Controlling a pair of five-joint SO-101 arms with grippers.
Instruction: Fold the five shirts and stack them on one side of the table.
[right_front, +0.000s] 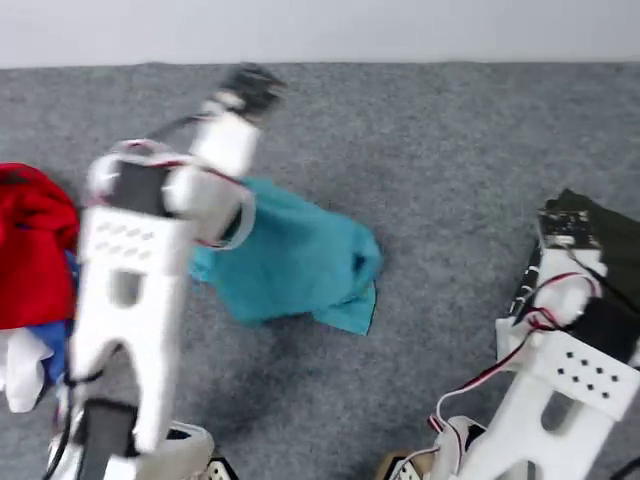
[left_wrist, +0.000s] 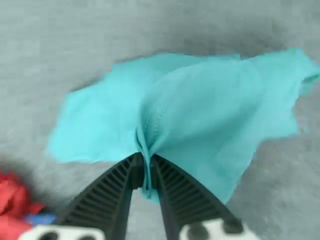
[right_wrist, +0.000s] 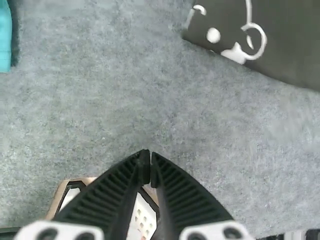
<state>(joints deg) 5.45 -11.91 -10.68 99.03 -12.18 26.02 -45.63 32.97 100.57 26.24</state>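
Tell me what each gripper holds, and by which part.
Left gripper pinches the teal shirt by a bunched fold of its fabric; right gripper is shut, holding nothing.

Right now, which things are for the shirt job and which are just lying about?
For the job: teal shirt, pinched in the left gripper; red shirt, blue shirt and white shirt heaped together; dark shirt with white print.
Just there: grey table cover; right gripper, shut, holding nothing.

We see a grey, felt-like table cover spread across the work area. Along its far edge runs a plain pale strip of wall. At the near edge, a light brown flat board corner lies on the grey cover.
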